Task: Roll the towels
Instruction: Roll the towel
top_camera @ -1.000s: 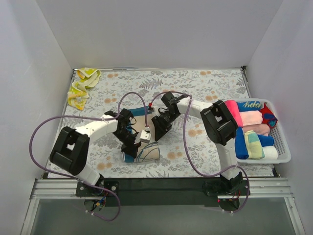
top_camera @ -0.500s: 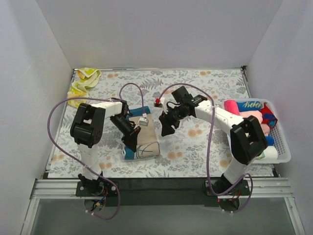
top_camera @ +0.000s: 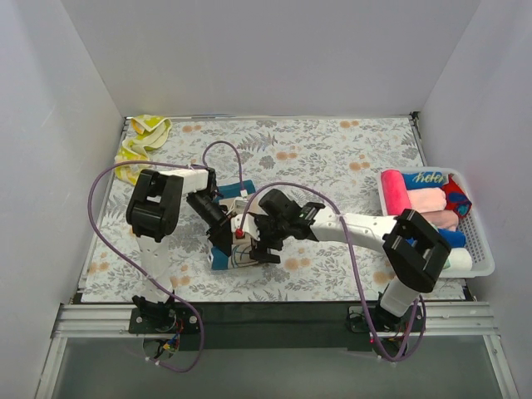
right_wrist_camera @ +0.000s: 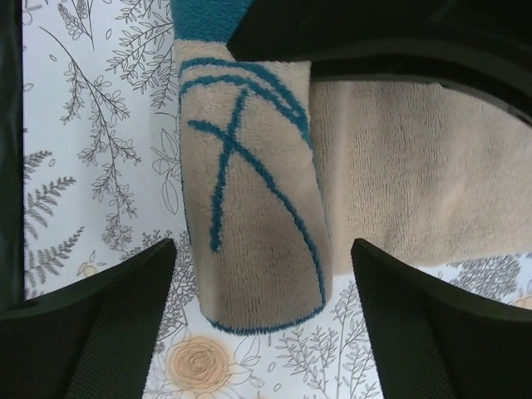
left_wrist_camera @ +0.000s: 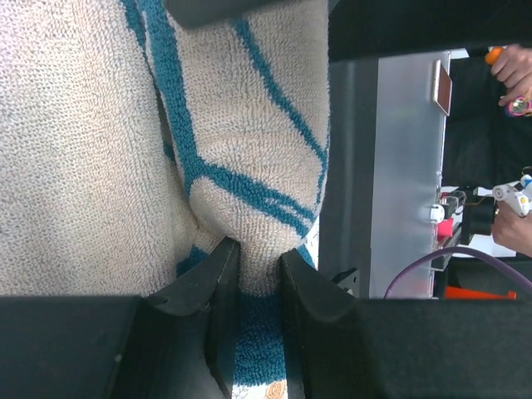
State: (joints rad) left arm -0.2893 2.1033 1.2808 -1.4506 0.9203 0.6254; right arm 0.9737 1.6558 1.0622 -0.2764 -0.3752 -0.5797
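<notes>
A tan-and-blue towel (top_camera: 241, 259) lies partly rolled on the floral cover, left of centre. In the left wrist view my left gripper (left_wrist_camera: 259, 262) is shut on a fold of this towel (left_wrist_camera: 241, 125), at its blue edge. It sits at the towel's left side (top_camera: 222, 243). My right gripper (top_camera: 256, 243) hovers open over the rolled part (right_wrist_camera: 249, 208). Its midpoint (right_wrist_camera: 262, 320) is above the roll's end, with one finger (right_wrist_camera: 108, 324) well clear on each side. A yellow patterned towel (top_camera: 141, 145) lies crumpled at the far left corner.
A white slotted basket (top_camera: 484, 243) at the right edge holds several rolled towels, among them pink (top_camera: 420, 199) and blue (top_camera: 428, 241). Purple cables loop over both arms. White walls close in the table on three sides.
My right arm has moved a little from the towel's right side to its rolled part and opened its jaws wider. My left gripper has kept its hold at the towel's left edge.
</notes>
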